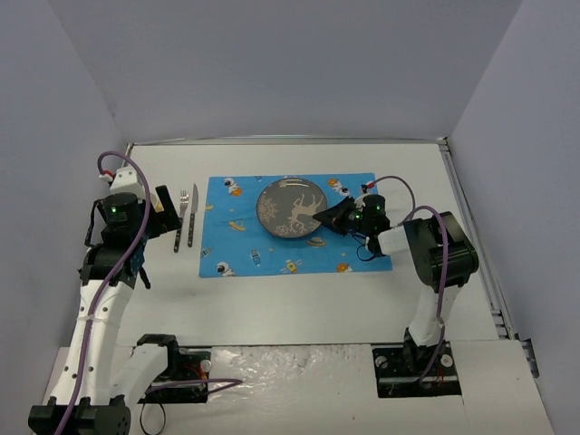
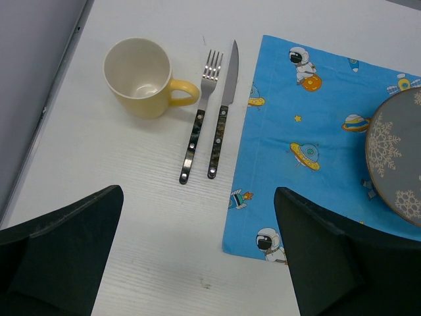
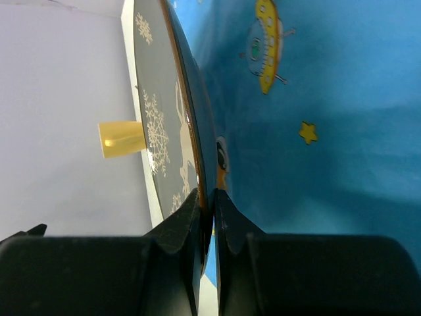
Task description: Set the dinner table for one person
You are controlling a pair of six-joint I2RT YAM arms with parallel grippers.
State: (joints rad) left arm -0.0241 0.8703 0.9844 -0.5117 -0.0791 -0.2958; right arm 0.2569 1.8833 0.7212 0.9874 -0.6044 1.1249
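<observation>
Right wrist view: the right tool (image 3: pixel 206 197) clamps the rim of the grey plate (image 3: pixel 164 112) over the blue placemat (image 3: pixel 316 99); the left tool (image 2: pixel 197 194) hangs wide open above the white bench (image 2: pixel 131 171), which carries everything.

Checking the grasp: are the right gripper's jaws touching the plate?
Touching. The right wrist view shows the right gripper clamped on the plate rim, no gap.
</observation>
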